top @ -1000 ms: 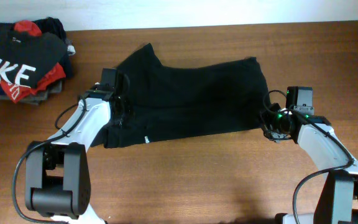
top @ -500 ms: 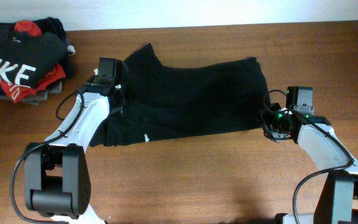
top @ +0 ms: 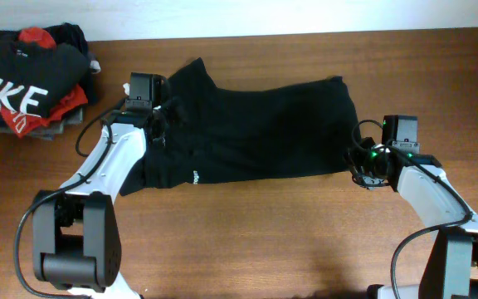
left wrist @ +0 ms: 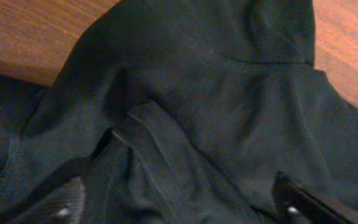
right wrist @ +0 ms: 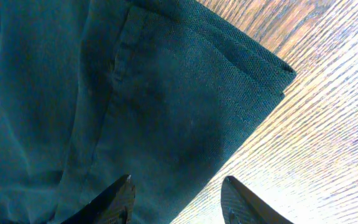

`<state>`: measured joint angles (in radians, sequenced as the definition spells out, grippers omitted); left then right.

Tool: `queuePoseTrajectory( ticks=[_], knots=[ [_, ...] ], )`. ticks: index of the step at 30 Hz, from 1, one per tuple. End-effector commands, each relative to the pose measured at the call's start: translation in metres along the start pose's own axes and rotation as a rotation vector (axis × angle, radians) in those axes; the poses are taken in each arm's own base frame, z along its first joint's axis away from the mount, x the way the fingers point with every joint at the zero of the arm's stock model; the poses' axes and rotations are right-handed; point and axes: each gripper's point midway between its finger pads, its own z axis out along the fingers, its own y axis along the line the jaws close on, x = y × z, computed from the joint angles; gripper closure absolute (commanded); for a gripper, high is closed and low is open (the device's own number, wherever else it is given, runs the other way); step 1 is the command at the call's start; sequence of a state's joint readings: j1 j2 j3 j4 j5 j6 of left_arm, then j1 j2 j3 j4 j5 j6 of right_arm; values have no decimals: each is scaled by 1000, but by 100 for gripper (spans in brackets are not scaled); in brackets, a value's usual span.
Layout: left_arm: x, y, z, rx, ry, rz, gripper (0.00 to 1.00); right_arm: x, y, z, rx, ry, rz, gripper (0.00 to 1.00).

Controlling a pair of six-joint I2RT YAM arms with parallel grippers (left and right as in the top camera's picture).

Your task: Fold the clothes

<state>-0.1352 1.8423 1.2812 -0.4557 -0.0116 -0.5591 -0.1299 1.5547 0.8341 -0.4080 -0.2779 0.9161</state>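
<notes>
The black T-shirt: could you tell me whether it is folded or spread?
Partly folded: the black T-shirt lies doubled over, with stacked edges at one corner.

The left gripper (left wrist: 179,208) was moved toward the far edge of the counter (top: 264,249) and opened; the lower-left hem of the T-shirt (top: 264,124) was drawn along.

The shirt (right wrist: 104,93) is thin, matt black cloth, softly creased, its fine knit grain and stitched hem plain just ahead of the right hand (right wrist: 177,182). Beside it the table (right wrist: 328,124) is brown wood, smooth, with a slight sheen.
</notes>
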Motion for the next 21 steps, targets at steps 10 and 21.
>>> queuePoseTrajectory(
  ticks=[10,21],
  knots=[
    [18,2,-1,-7,88,-2,1,1,14,-3,-52,7,-45,48],
    [76,45,-18,-190,333,1,64,49,100,-4,-338,36,-437,49]
  ],
)
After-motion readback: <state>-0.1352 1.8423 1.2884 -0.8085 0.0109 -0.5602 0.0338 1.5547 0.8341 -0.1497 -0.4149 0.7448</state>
